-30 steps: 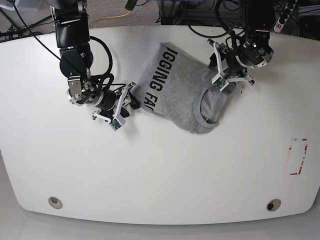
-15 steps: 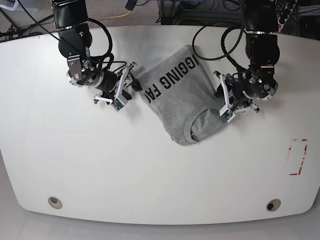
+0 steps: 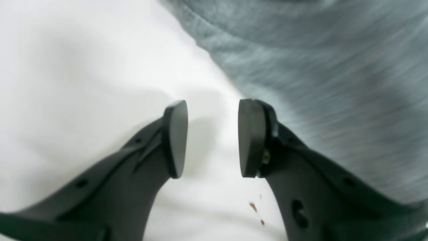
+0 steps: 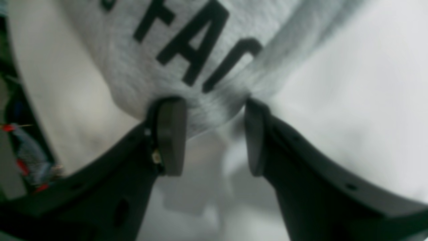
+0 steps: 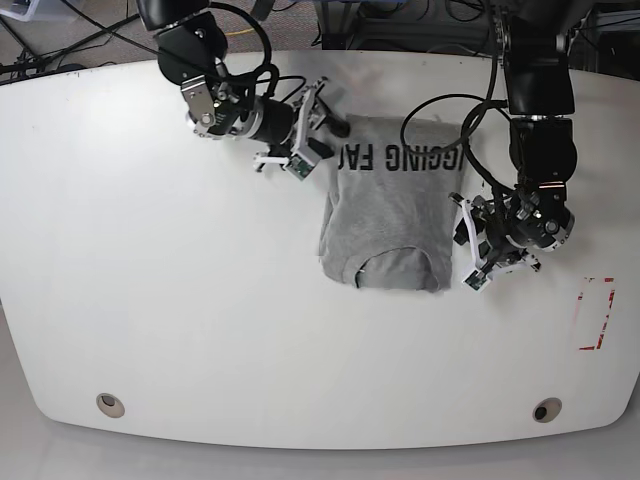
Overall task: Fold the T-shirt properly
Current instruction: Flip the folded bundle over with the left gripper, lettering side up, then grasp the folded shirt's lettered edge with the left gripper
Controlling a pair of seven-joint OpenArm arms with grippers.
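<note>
Grey heather T-shirt (image 5: 385, 215) lying folded on white table (image 5: 200, 330), upper centre of base view, slightly right of middle. Black block lettering (image 5: 400, 157) running along upper edge, upside down in that view; neckline (image 5: 392, 262) at lower edge, opening toward bottom of frame.

Right claw (image 5: 318, 120) at upper left corner of garment in base view, arm reaching in from upper left of frame. Right wrist view: fingers (image 4: 172, 135) parted, a rounded bulge of grey cloth with letters "FAC" (image 4: 197, 50) sitting at fingertips and between them; pads not pressed together, no clear pinch on fabric, so open around cloth edge rather than gripping. Whether left pad touches cloth not resolvable through blur.

Left claw (image 5: 468, 252) at lower right edge of garment in base view, just beside right-hand side of folded shirt, arm descending from upper right of frame. Left wrist view: fingers (image 3: 175, 137) apart with bare white table visible between pads; open, holding nothing. Grey fabric (image 3: 317, 67) filling upper right of that frame, its edge passing just beyond right-hand finger. Small brownish specks (image 3: 253, 207) on table surface in lower centre of same frame.

Red-marked rectangle (image 5: 597, 313) on table at right edge of base view, well apart from garment. Two round inserts (image 5: 111, 404) near lower table corners.
</note>
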